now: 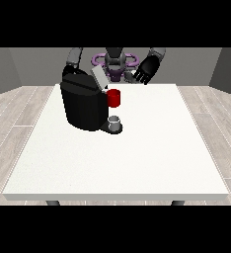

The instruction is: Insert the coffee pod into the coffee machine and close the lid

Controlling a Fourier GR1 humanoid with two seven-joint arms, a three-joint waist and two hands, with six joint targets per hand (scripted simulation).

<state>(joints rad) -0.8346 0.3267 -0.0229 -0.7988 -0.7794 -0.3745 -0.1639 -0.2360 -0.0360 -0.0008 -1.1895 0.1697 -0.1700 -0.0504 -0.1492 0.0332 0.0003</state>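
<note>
table (137, 163): white, bears all | coffee machine (83, 106): black, bulky, likely heavy, lid (98, 78) up | hand at the view's right (146, 70): raised, fingers spread, holding nothing | grey thing (115, 120) on the machine's tray, a cup: likely light, stiff, take by its sides

Large white table (137, 163), a rectangular top seen from across, its far edge towards the robot and its near edge closest to the camera; two dark legs show beneath the near edge. A black coffee machine (82, 105) stands on the top in the far part, towards the view's left. At its foot, on the side towards the view's right, a small grey thing (115, 120) sits on the machine's dark base plate (112, 128), which rests on the table.
</note>
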